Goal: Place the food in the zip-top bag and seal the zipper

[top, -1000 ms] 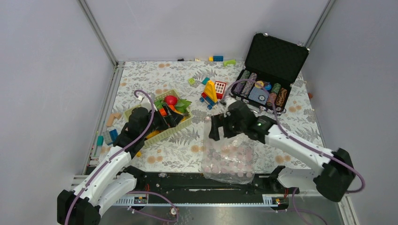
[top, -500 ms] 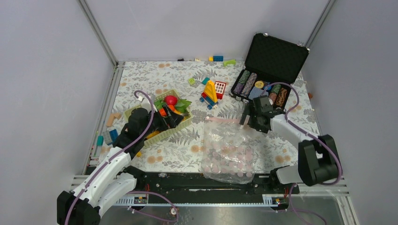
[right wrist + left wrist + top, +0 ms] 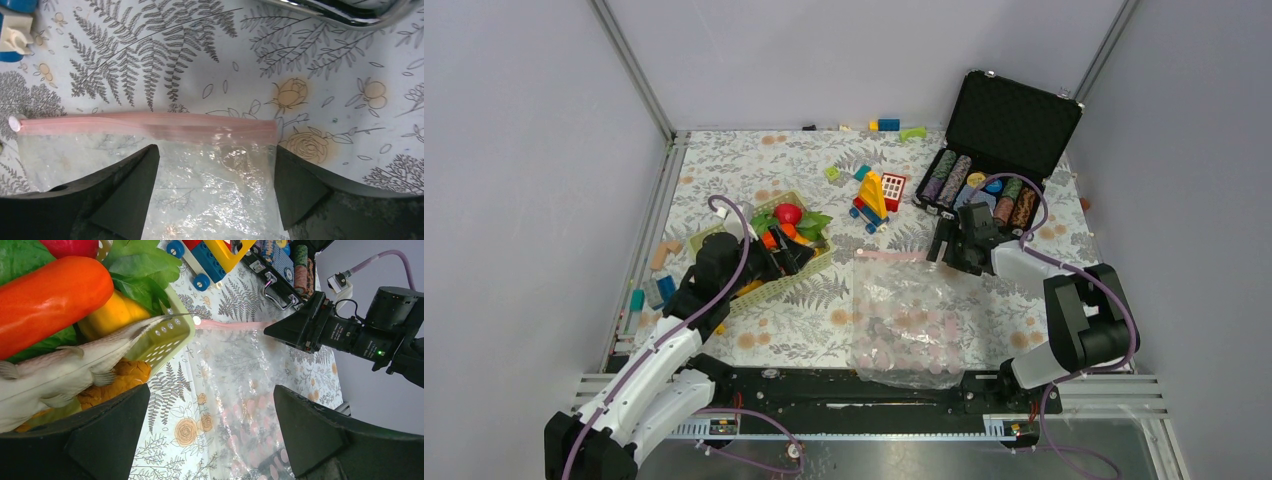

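**A:** Item one, zip-top bag [image 3: 909, 320]?

**B:** Flat on the desk [image 3: 744, 165], toward the near edge, right of centre. Clear; no food inside that I can see. The zipper [image 3: 145, 122] runs along its far edge, long axis left to right.

**A:** Item two, right pincer [image 3: 214, 152]?

**B:** Spread, pinching nothing. It hangs at the zipper's right end. The strip lies crosswise just beyond its fingertips [image 3: 300, 180], with bag film showing between them. It is much the nearer arm to the bag's mouth.

**A:** Item three, the food?

**B:** All in the pale green basket [image 3: 175, 335], left of the bag:
- carrot [image 3: 50, 295]
- yellow piece [image 3: 112, 315]
- red round one [image 3: 788, 213]
- green leaves [image 3: 140, 285]

A pale toy fish [image 3: 65, 372] lies alongside. The left pincer [image 3: 210, 405] is spread over the basket's bag-side end, holding nothing.

**A:** Obstructions?

**B:** An open chip case [image 3: 1004, 140] stands just behind the right pincer, and a block vehicle [image 3: 872, 198] sits beyond the bag's far edge. My judgement: the mouth lies flat, so it needs lifting open before any food crosses the basket rim.
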